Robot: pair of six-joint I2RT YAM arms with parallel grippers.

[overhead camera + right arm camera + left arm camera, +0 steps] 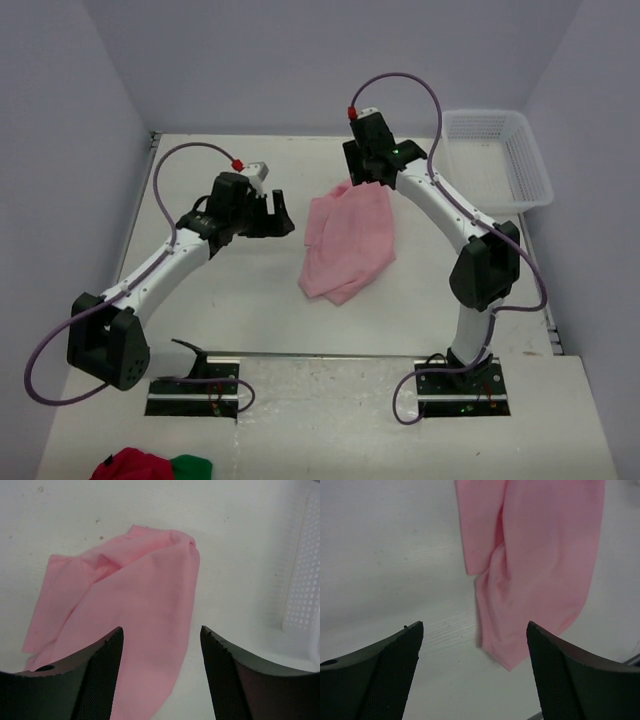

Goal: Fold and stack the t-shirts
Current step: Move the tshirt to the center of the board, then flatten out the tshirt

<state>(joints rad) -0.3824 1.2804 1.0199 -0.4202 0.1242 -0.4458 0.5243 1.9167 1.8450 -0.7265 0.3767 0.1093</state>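
Observation:
One pink t-shirt (348,245) lies loosely bunched and partly folded on the white table (230,300), near the middle. My left gripper (276,212) hovers just left of it with its jaws open and nothing between them. In the left wrist view the t-shirt (535,565) lies ahead of the open left gripper (475,627), its lower corner pointing toward the jaws. My right gripper (366,180) is over the shirt's far edge. In the right wrist view the right gripper (161,630) stands open above the t-shirt (135,595), holding nothing.
A white plastic basket (495,160) sits at the far right of the table, and its mesh wall (305,595) shows in the right wrist view. A red and green cloth heap (150,465) lies at the near left edge.

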